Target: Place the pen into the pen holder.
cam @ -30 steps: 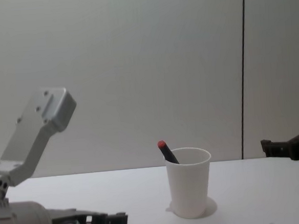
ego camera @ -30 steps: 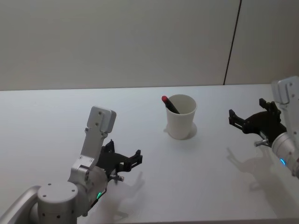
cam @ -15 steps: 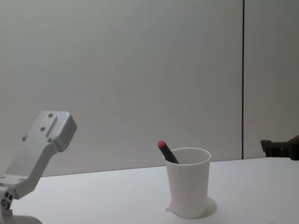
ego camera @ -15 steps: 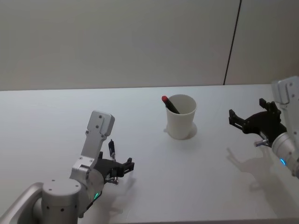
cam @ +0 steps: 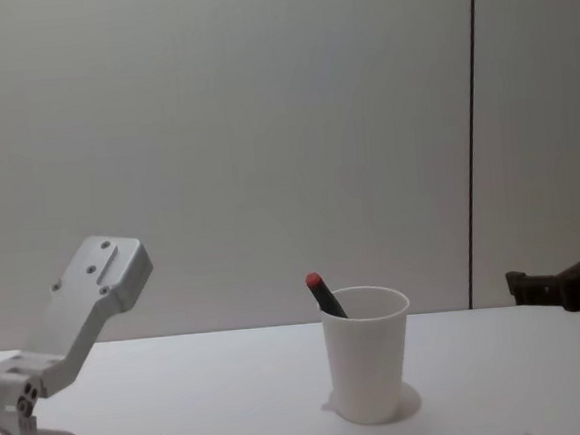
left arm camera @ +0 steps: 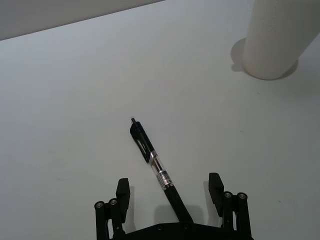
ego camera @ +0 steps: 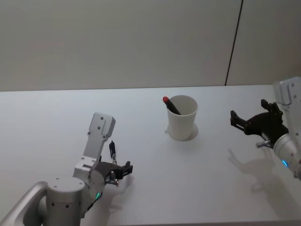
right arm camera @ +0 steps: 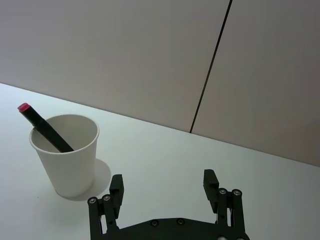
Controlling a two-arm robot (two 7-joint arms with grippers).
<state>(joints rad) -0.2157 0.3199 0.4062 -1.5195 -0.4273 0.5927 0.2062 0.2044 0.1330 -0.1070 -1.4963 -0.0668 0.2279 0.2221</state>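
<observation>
The left gripper (ego camera: 120, 171) (left arm camera: 169, 181) is sinking closer to the white table (ego camera: 56, 122) than a second ago, and its white wrist housing (cam: 100, 281) is sitting lower in the chest view. Its claw is staying spread, straddling a black pen with a clear barrel (ego camera: 112, 150) (left arm camera: 155, 162) that is lying flat and touching neither finger. The right gripper (ego camera: 249, 112) (right arm camera: 163, 179) is hovering off to the right, fingers spread wide and empty, unmoved. Farther back, the slim black red-tipped pen (ego camera: 170, 105) (right arm camera: 46, 131) (cam: 324, 297) is leaning on the left rim inside the tapered white paper cup pen holder (ego camera: 183, 125) (left arm camera: 275, 40) (right arm camera: 67, 165) (cam: 368, 366), both exactly where they were.
</observation>
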